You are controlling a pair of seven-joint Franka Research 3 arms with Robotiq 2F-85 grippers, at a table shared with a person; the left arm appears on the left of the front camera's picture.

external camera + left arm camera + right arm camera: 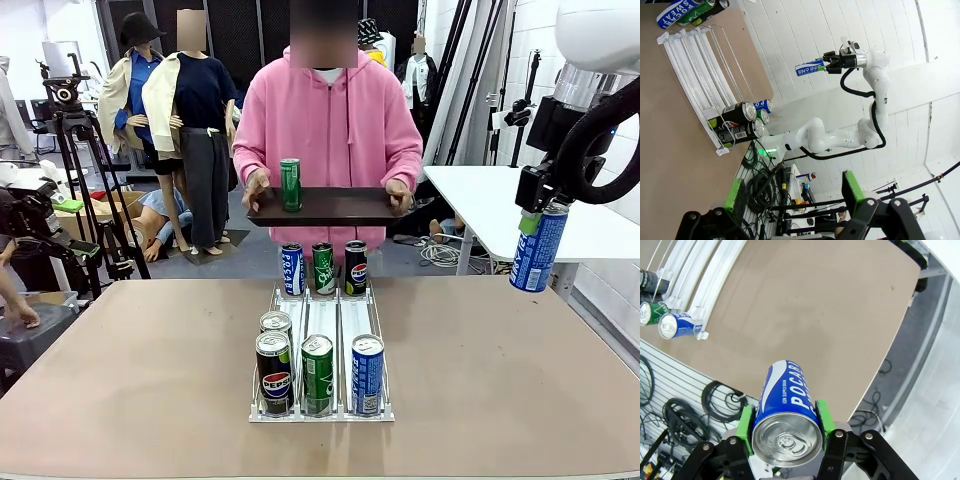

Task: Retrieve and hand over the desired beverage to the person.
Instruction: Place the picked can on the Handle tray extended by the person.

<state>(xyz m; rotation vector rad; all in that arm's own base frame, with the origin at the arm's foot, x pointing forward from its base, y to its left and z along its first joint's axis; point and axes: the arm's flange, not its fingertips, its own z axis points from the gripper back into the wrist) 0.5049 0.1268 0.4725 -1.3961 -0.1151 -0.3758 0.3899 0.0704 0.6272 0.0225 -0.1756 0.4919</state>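
Right pincer point(785, 427) (green pads) pinches a smooth blue cylindrical can point(785, 412), probably aluminium, above the table point(805, 315).

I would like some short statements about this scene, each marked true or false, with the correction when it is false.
1. The right hand holds a blue can in the air. True.
2. The person holds a dark tray with a green can standing on it. True.
3. The left hand grips a can. False: its fingers are apart with nothing between them.
4. The white rack on the table holds only blue cans. False: it holds black, green and blue cans.
5. The blue can lies on the table. False: it is held off the table's right side.
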